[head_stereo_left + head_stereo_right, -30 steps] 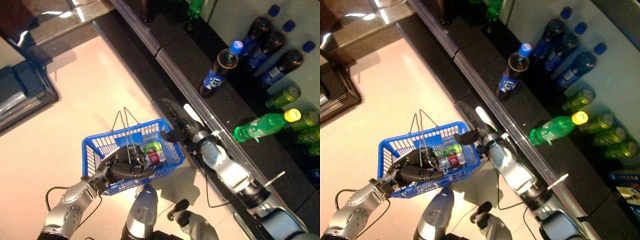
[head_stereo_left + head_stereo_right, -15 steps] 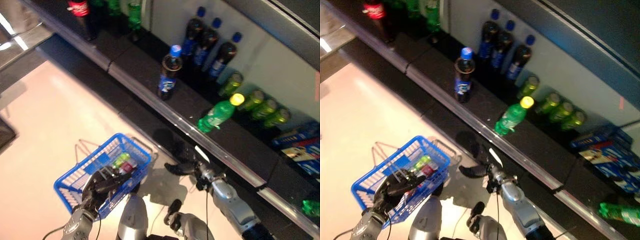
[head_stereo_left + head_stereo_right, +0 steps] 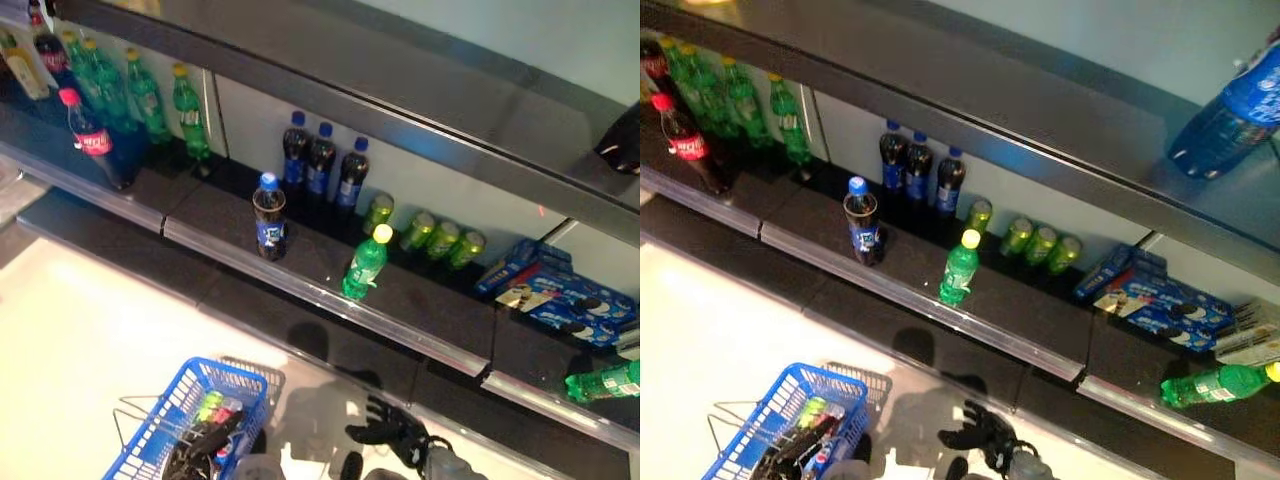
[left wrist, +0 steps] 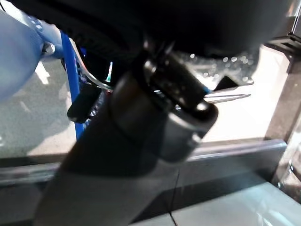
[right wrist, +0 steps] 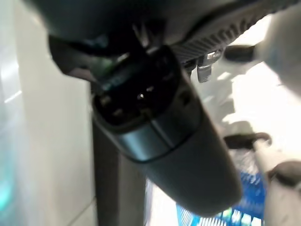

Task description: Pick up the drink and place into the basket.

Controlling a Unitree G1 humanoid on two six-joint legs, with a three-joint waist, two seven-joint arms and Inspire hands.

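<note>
The left hand (image 3: 205, 445) sits low over the blue basket (image 3: 165, 425), fingers curled round its wire handles, carrying it. Drinks (image 3: 215, 415) lie inside the basket just beneath that hand. The right hand (image 3: 385, 435) hangs empty to the basket's right, near it, fingers loosely spread. Beyond it, on the shelf (image 3: 300, 285), stand a green bottle (image 3: 365, 265) and a dark bottle (image 3: 270, 218)

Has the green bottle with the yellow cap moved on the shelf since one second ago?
No. The green bottle stands just in front of the cans, as before; only the camera has shifted.
</note>
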